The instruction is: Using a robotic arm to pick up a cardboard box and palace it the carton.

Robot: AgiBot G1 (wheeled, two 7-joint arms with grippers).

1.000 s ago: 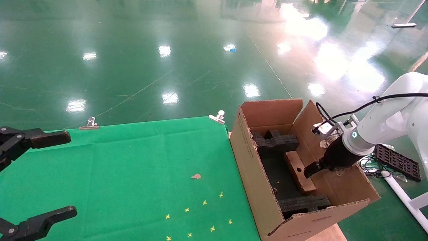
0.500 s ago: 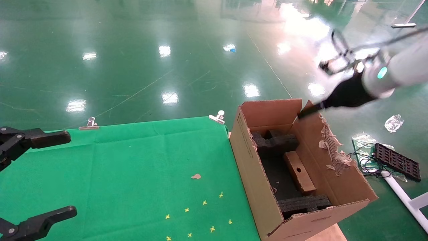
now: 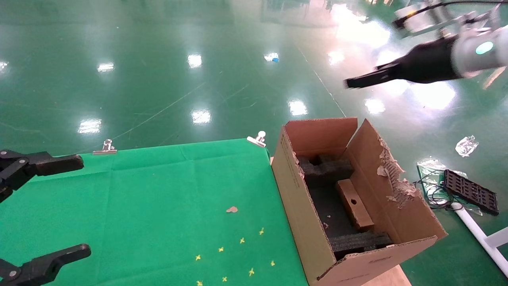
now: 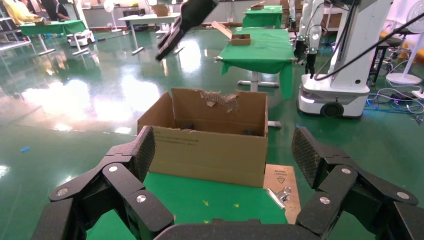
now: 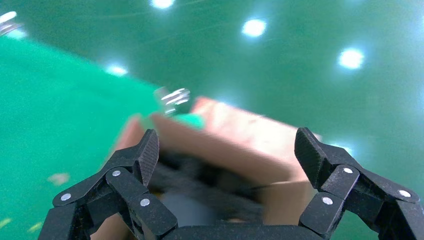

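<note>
The small slim cardboard box (image 3: pixel 354 204) lies inside the carton (image 3: pixel 301 210), between black foam blocks (image 3: pixel 325 170), with its round hole facing up. The carton stands at the table's right end, its right flap torn ragged. My right gripper (image 3: pixel 351 82), on the white arm with a black wrist, hangs high above the carton's far side. In the right wrist view it (image 5: pixel 227 150) is open and empty, with the carton (image 5: pixel 240 135) blurred below. My left gripper (image 3: pixel 79 206) is parked open at the table's left; in the left wrist view it (image 4: pixel 225 150) faces the carton (image 4: pixel 210 165).
A green cloth (image 3: pixel 158 190) covers the table, held by metal clips (image 3: pixel 105 147) (image 3: pixel 258 139). A brown scrap (image 3: pixel 232 209) and several yellow marks (image 3: pixel 242 240) lie on it. On the floor at the right are a black tray (image 3: pixel 470 190), cables and a white frame (image 3: pixel 476 234).
My right gripper has risen out of the carton, up and away from it. The small box stays lying between the foam blocks. The left arm has not moved.
</note>
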